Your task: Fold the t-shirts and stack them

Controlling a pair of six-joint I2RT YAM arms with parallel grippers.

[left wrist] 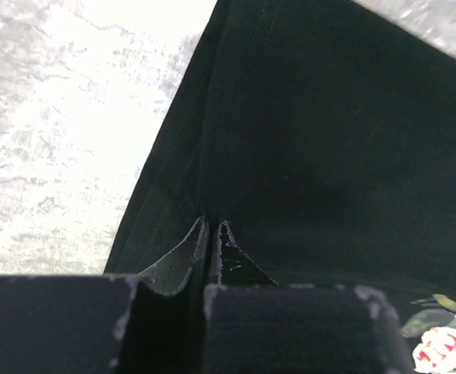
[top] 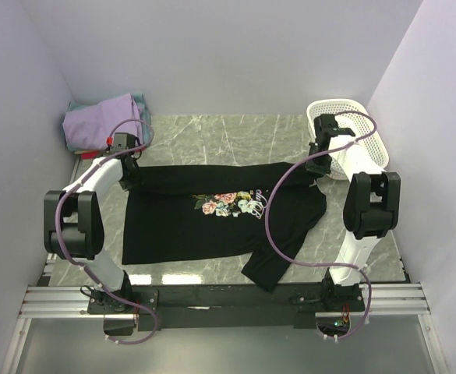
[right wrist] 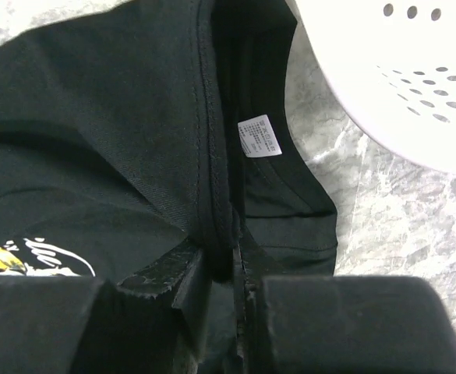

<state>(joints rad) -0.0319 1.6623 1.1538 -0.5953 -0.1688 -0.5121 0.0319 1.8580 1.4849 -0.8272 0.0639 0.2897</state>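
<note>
A black t-shirt [top: 212, 230] with a rose print [top: 228, 204] lies spread flat on the marble table, one sleeve trailing toward the front edge. My left gripper [top: 128, 178] sits at its far left corner, and in the left wrist view its fingertips [left wrist: 212, 227] are shut on the black t-shirt's [left wrist: 329, 140] edge. My right gripper [top: 319, 167] is at the far right of the shirt. In the right wrist view the gripper [right wrist: 224, 249] is slightly open around the collar rib, beside the white neck label [right wrist: 263, 136]. Folded shirts, lavender [top: 103, 121] on top with teal [top: 140, 100] beneath, are stacked in the back left corner.
A white mesh basket [top: 360, 132] stands at the back right, close behind my right gripper, and its rim [right wrist: 399, 78] fills the upper right of the right wrist view. White walls enclose the table on three sides. Bare marble [top: 212, 132] lies between stack and basket.
</note>
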